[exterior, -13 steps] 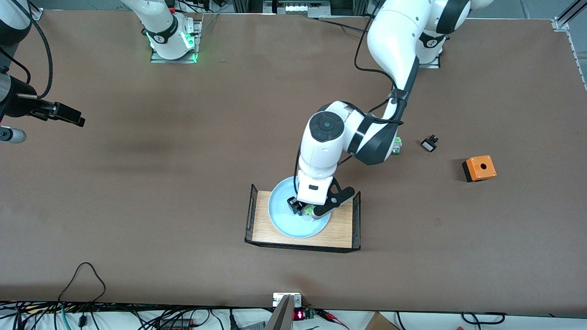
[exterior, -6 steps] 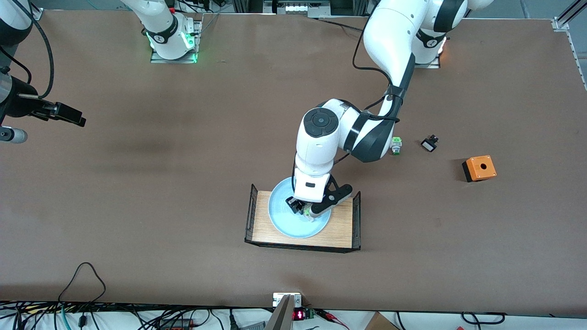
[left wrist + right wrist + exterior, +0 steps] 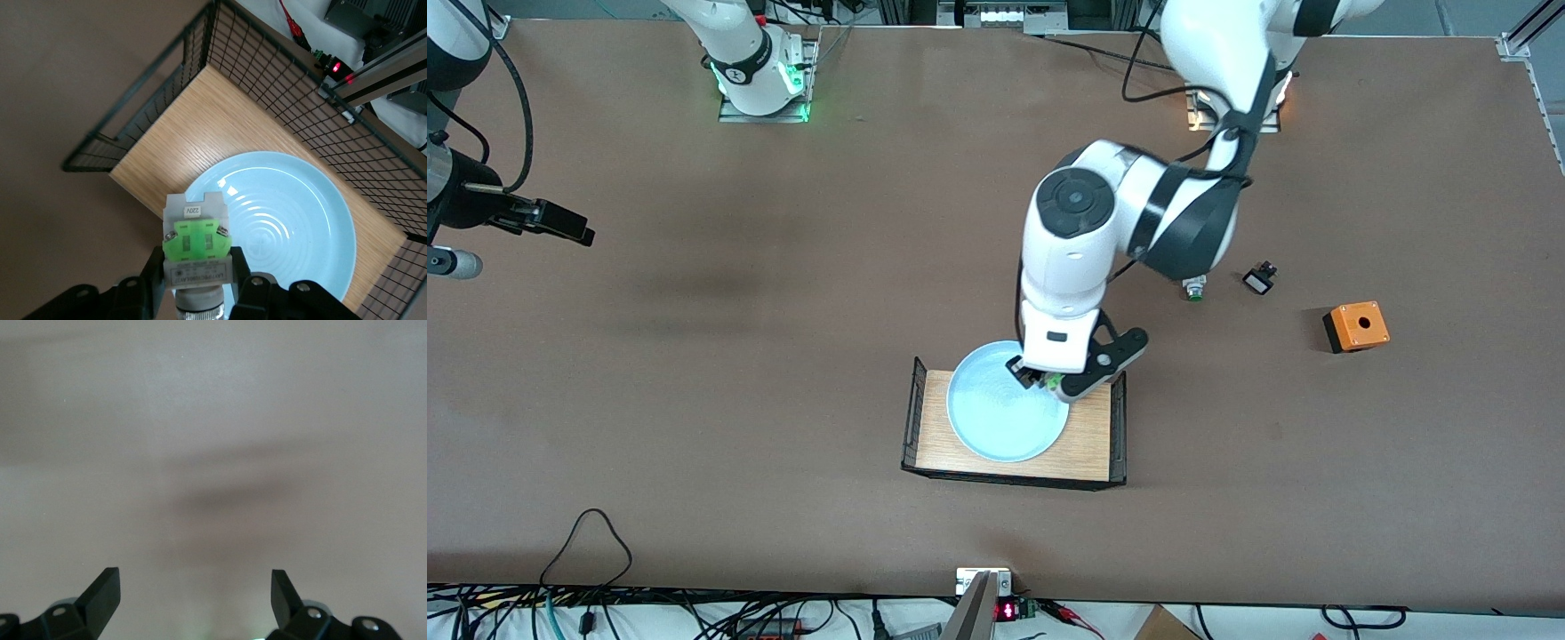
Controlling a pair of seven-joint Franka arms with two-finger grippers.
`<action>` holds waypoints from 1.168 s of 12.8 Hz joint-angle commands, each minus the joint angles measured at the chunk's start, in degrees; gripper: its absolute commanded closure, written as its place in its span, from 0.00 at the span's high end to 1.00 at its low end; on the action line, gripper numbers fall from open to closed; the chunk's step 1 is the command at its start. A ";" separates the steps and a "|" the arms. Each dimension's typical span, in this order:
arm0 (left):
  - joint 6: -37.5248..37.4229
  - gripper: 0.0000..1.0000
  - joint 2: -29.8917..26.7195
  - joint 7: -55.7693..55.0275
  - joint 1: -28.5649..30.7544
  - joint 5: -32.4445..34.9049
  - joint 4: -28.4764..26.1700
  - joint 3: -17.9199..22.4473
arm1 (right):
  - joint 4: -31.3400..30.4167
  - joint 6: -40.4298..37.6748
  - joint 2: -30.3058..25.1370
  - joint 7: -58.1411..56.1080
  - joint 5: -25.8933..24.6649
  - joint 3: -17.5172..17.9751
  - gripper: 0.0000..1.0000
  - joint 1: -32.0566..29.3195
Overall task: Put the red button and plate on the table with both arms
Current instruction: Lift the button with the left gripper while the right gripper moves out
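The pale blue plate [image 3: 996, 418] [image 3: 287, 227] lies on a small wooden platform on the brown table [image 3: 783, 311]. My left gripper [image 3: 1043, 380] [image 3: 197, 267] hangs over the plate's rim at the edge toward the left arm's end, shut on the red button [image 3: 1055, 382] [image 3: 197, 243]. Only the button's whitish body and bright green block show between the fingers; its red cap is hidden. My right gripper [image 3: 574, 229] [image 3: 195, 593] waits open over bare table at the right arm's end, with nothing between its fingers.
The light-wood platform [image 3: 1094, 440] has black mesh ends. Toward the left arm's end lie a green-capped switch [image 3: 1193, 289], a small black-and-white switch [image 3: 1258, 281] and an orange box [image 3: 1356, 325]. Cables run along the table's front edge.
My left gripper closed on the button, lifted it off the middle of the plate and carried it up toward the left arm's end. The right arm has stayed still.
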 commanded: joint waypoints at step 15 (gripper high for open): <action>2.90 0.00 -12.22 65.50 27.18 -7.13 -27.45 0.18 | 9.55 4.82 8.50 57.03 8.24 0.90 1.00 28.27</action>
